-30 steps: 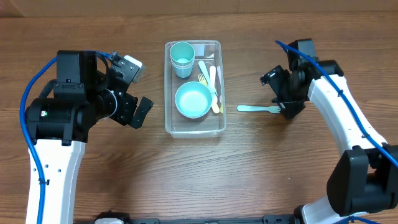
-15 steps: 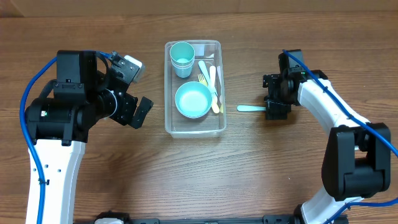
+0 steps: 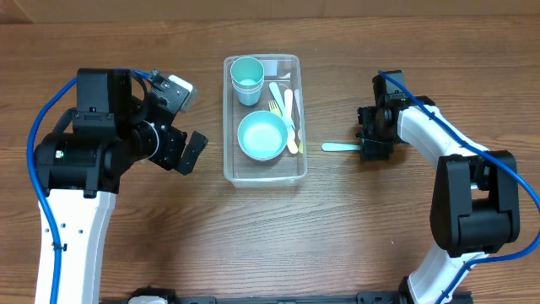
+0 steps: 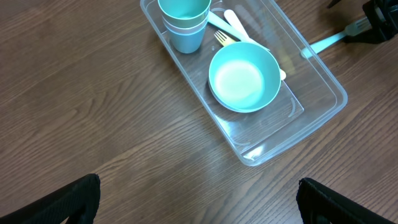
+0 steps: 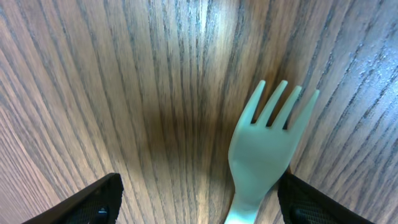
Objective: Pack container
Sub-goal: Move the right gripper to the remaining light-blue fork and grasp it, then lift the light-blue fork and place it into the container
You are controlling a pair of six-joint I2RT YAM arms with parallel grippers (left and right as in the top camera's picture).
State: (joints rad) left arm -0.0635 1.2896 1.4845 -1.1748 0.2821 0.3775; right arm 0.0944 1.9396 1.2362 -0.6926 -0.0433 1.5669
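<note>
Swung inward since a second ago, the right claw (image 3: 369, 145) stands spread astride the light, stiff, slippery fork (image 5: 267, 143), probably best pinched across its narrow neck.

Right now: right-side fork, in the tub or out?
Out: the fork lies on the table beside the tub, under the open right gripper.
</note>
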